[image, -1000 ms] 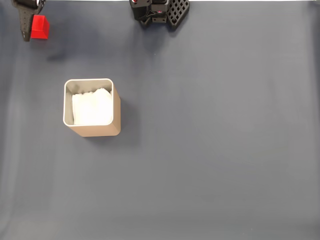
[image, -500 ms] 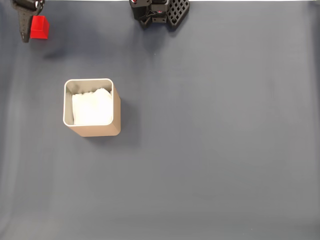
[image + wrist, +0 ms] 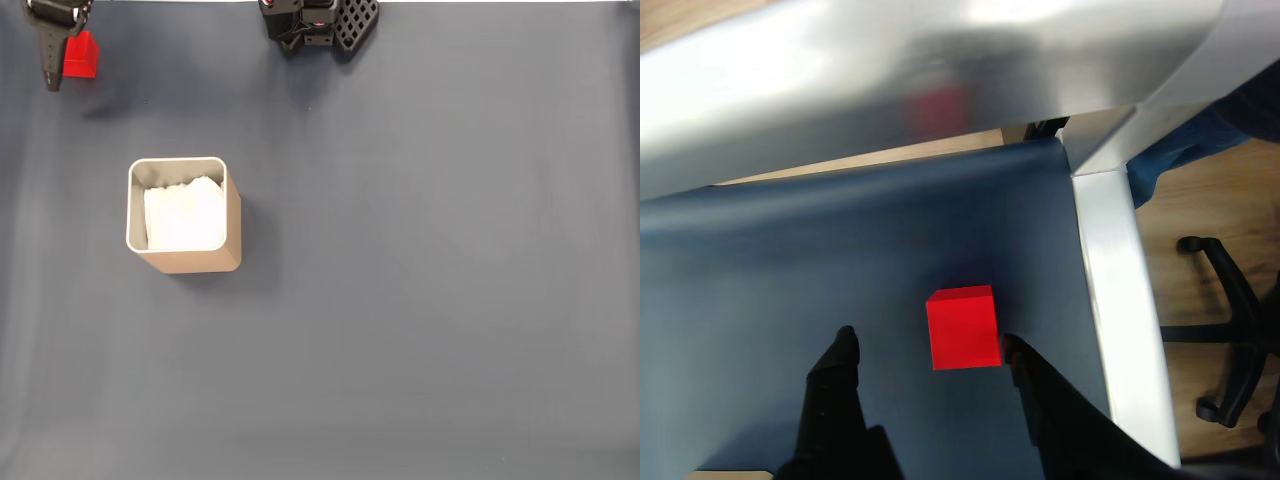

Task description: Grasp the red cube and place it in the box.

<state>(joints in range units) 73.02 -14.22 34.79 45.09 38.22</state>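
Note:
The red cube [image 3: 82, 58] lies on the dark mat in the far left corner of the fixed view. My black gripper [image 3: 60, 60] hangs over the cube's left side there. In the wrist view the red cube [image 3: 963, 327] sits between the tips of my open gripper [image 3: 928, 338]. It lies close against the right finger [image 3: 1028, 385], with a clear gap to the left finger [image 3: 835, 385]. The tan box [image 3: 232, 235] with a pale rim and white lining stands upright on the mat, well below and to the right of the cube.
The arm's black base [image 3: 320, 20] sits at the top middle of the fixed view. The wrist view shows the mat's corner, a white table edge [image 3: 1110, 300] just right of the cube, and an office chair's foot [image 3: 1230, 330] on the floor.
My gripper has edged slightly over the cube's upper left corner. The cube and the box stay where they were.

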